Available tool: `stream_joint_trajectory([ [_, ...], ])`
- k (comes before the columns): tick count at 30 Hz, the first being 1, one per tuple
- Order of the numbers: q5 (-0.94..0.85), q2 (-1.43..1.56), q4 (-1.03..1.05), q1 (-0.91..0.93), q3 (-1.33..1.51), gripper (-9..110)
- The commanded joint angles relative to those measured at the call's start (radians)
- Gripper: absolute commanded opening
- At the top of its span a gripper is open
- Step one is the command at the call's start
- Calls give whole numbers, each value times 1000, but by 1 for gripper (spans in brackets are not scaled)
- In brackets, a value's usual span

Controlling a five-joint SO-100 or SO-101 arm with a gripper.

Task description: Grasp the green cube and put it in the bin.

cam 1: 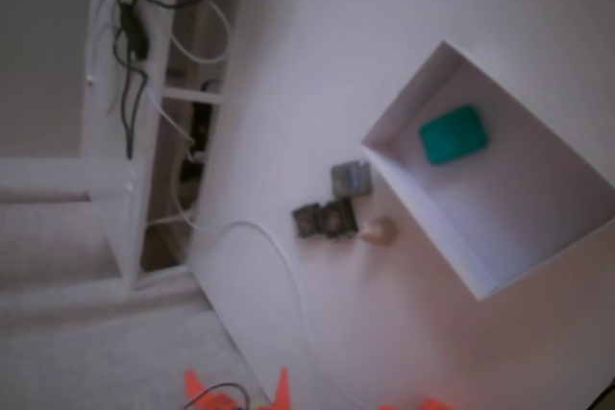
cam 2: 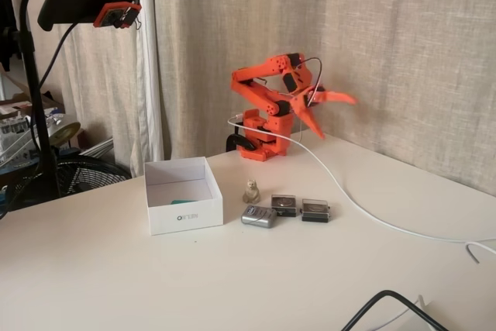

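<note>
Looking down from the high camera, the green cube (cam 1: 453,133) is lying inside the bin (cam 1: 413,194), flat on the pale bottom close to the upper corner, touching nothing else that I can make out. Just outside the bin's wall three dark grey blocks (cam 1: 331,208) are sitting in a loose cluster on the table (cam 1: 317,64), with a small pale figurine (cam 1: 379,230) beside them; only orange tips of the arm are poking in at the bottom edge. From the room-side camera, the arm (cam 2: 271,110) is sitting folded back at the far end of the table, well apart from the bin (cam 2: 186,215), and its claw (cam 2: 333,112) is hanging in the air with the jaws spread wide and nothing between them. A sliver of green (cam 2: 183,201) is showing over the bin's front wall. A white cable (cam 2: 349,191) is trailing across the table. To my eye the placing step is done and the arm is still moving; nothing more seems called for except perhaps settling fully into its home pose.
</note>
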Motion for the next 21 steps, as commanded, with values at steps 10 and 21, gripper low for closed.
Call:
stream_joint_trajectory([
  [10, 5, 235, -66, 20, 273, 61],
  [21, 3, 287, -43, 26, 307, 51],
])
